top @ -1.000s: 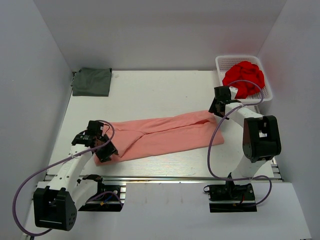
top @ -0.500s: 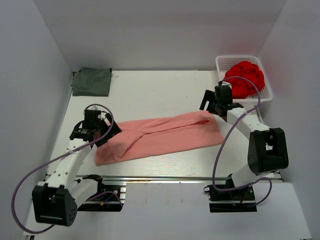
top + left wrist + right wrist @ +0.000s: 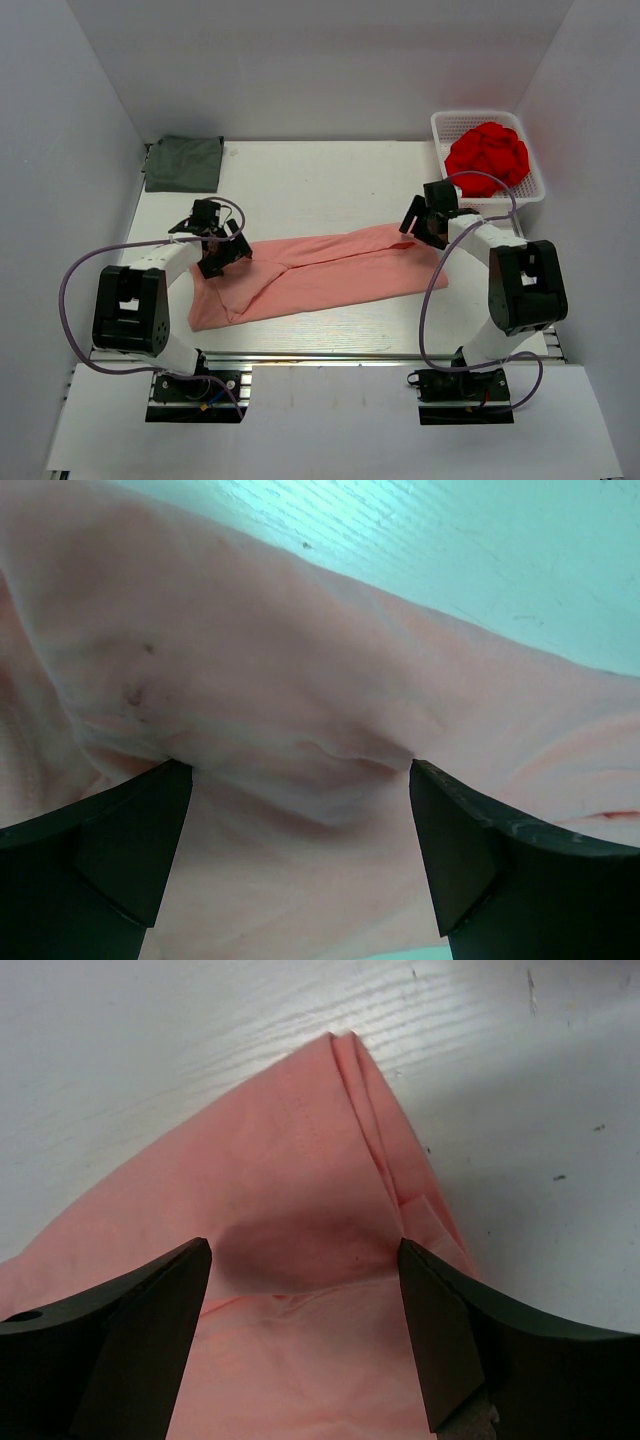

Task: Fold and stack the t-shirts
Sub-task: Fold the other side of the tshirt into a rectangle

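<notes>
The salmon-pink t-shirt point(image 3: 330, 275) lies folded into a long strip across the middle of the table. My left gripper point(image 3: 224, 252) is over the far corner of its left end, open. In the left wrist view the cloth point(image 3: 300, 660) fills most of the picture and the fingertips point(image 3: 130, 830) stand wide apart, low on it. My right gripper point(image 3: 416, 222) is open over the far right corner. In the right wrist view that layered corner point(image 3: 340, 1080) lies just ahead of the spread fingertips point(image 3: 455, 1320). The dark grey-green t-shirt point(image 3: 184, 163) lies folded at the far left.
A white basket point(image 3: 443, 125) at the far right holds a bunched red cloth point(image 3: 488, 155). White walls close in the table on the left, back and right. Both arms' cables loop above the table near the shirt's two ends.
Both grippers have opened. The left arm swung from the shirt's near-left end up to its far-left corner. The right gripper shifted slightly nearer and left over the right corner.
</notes>
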Robot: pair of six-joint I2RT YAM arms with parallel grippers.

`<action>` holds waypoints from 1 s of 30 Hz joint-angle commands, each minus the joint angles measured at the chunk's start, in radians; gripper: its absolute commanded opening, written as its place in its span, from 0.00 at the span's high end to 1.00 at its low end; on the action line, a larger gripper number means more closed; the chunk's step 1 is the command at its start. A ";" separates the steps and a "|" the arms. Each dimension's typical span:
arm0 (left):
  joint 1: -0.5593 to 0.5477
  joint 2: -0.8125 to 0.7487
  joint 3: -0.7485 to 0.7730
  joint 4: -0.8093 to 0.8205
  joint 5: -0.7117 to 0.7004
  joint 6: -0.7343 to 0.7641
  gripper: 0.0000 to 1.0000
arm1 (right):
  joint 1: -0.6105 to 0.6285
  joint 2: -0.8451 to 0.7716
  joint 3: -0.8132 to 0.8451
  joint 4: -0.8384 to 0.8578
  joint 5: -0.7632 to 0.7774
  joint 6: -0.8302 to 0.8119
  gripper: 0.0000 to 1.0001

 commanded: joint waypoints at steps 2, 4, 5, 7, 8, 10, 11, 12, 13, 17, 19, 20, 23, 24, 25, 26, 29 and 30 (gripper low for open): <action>0.005 0.001 0.030 0.011 -0.079 0.015 0.00 | -0.020 0.037 0.028 -0.051 0.030 0.093 0.21; 0.005 0.001 0.021 0.011 -0.079 0.015 0.00 | -0.023 0.048 0.029 -0.057 0.024 0.107 0.25; 0.005 0.013 0.021 0.011 -0.079 0.015 0.00 | -0.032 0.049 0.029 -0.061 0.029 0.110 0.26; 0.005 0.024 0.021 0.011 -0.088 0.015 0.00 | -0.040 0.049 0.022 -0.063 0.027 0.122 0.28; 0.005 0.035 0.021 0.011 -0.098 0.015 0.00 | -0.043 0.048 0.017 -0.065 0.021 0.121 0.33; 0.005 0.044 0.021 0.011 -0.099 0.015 0.00 | -0.050 0.048 0.015 -0.065 0.021 0.119 0.33; 0.005 0.044 0.021 0.011 -0.099 0.015 0.00 | -0.053 0.051 0.020 -0.068 0.006 0.124 0.33; 0.005 0.044 0.021 0.011 -0.099 0.024 0.00 | -0.061 0.051 0.020 -0.078 0.007 0.124 0.33; 0.005 0.044 0.021 0.011 -0.099 0.024 0.00 | -0.060 0.053 0.021 -0.080 0.004 0.113 0.33; 0.005 0.044 0.021 0.011 -0.099 0.033 0.00 | -0.061 0.042 0.025 -0.109 0.019 0.099 0.31; 0.005 0.044 0.021 0.011 -0.108 0.033 0.00 | -0.061 0.034 0.017 -0.105 0.017 0.086 0.31; 0.005 0.044 0.021 0.011 -0.108 0.033 0.00 | -0.063 0.034 0.006 -0.092 0.007 0.087 0.33; 0.005 0.044 0.021 0.020 -0.099 0.033 0.00 | -0.063 0.033 -0.001 -0.054 -0.019 0.079 0.47; 0.005 0.044 0.012 0.020 -0.099 0.043 0.00 | -0.060 0.030 -0.005 -0.040 -0.040 0.079 0.56; 0.005 0.044 0.012 0.020 -0.099 0.043 0.00 | -0.060 0.027 -0.003 -0.029 -0.042 0.081 0.63; 0.005 0.044 0.012 0.020 -0.099 0.043 0.00 | -0.060 0.022 0.000 -0.023 -0.048 0.075 0.69; 0.005 0.044 0.012 0.020 -0.099 0.043 0.00 | -0.060 0.008 0.011 -0.022 -0.039 0.075 0.96; 0.005 0.044 0.012 0.020 -0.099 0.043 0.00 | -0.060 0.004 0.018 -0.023 -0.031 0.070 1.00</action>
